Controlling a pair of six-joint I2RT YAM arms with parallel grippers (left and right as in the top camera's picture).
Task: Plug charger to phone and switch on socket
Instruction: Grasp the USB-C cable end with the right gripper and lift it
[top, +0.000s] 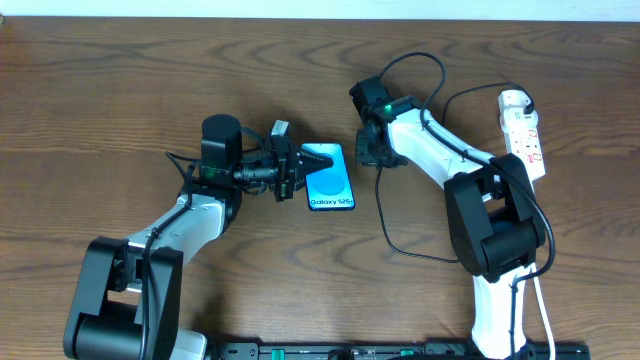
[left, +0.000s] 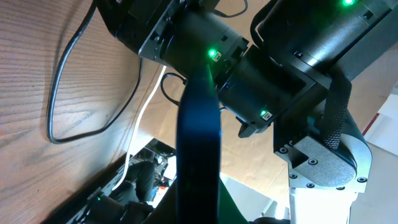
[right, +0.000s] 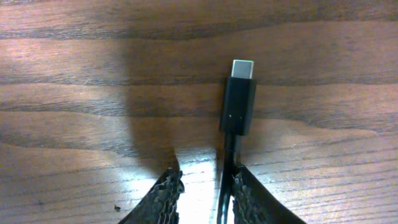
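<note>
The phone (top: 328, 177), with a blue screen and "Galaxy" text, is held up above the table's middle. My left gripper (top: 289, 171) is shut on its left edge. In the left wrist view the phone (left: 199, 143) shows edge-on as a dark band. The charger's black connector plug (right: 237, 102) lies on the wood just ahead of my right gripper (right: 205, 177). That gripper is open, and the thin cable runs between the fingers against the right one. Overhead, the right gripper (top: 368, 152) is right of the phone's top and the cable (top: 381, 210) trails toward me. The white socket strip (top: 524, 128) lies far right.
The strip's white cord (top: 545, 300) runs down the right side past the right arm's base. The black cable loops on the table behind the right arm (top: 420, 60) and in front of it (top: 420, 255). The left wrist view shows the right arm (left: 249, 56) close ahead.
</note>
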